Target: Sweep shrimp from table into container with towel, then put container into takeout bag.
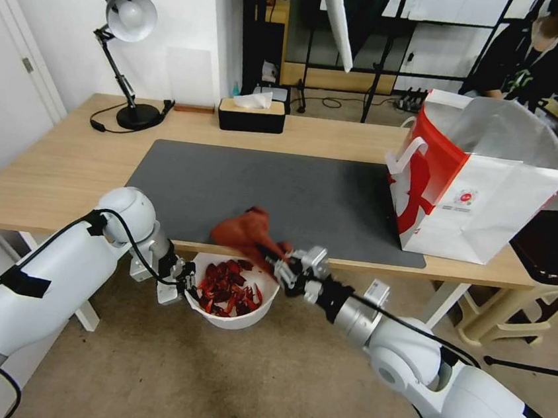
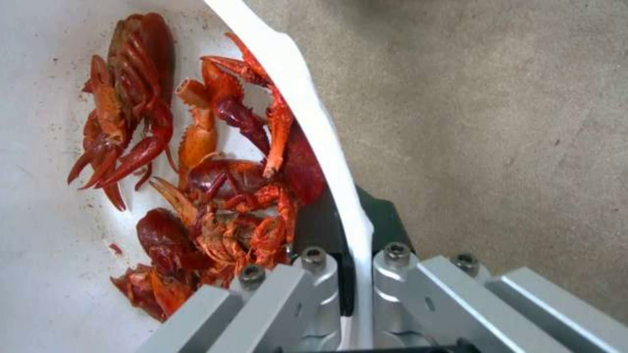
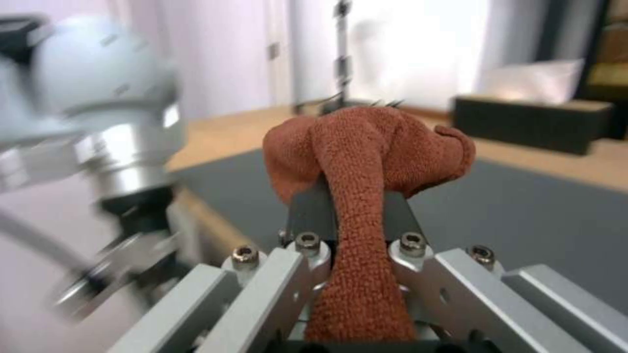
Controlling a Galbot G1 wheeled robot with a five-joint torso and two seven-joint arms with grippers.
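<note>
Shrimp [image 1: 229, 290] are pretty much all in the bowl [image 1: 231, 320] by the look of it, so I'd call the sweeping half done. The grey mat in the middle of the head view has nothing red left on it that I can make out, and the table [image 1: 50, 172] around it looks the same.

The bowl sits low in the centre of the frame, held out in the air just below the table's front edge. The left gripper [image 1: 181, 282] is pinched onto its rim; in the left wrist view one finger is inside the wall and one outside, with the shrimp piled right against it.

The right gripper [image 1: 286, 263] is just right of the bowl, clamped on the towel [image 1: 247, 229], which bunches up over the mat's near edge. In the right wrist view the cloth is squeezed between the pads.

What's left, as I read it: getting the bowl into the takeout bag [image 1: 474, 189], standing open at the right end of the table, well apart from the bowl.
</note>
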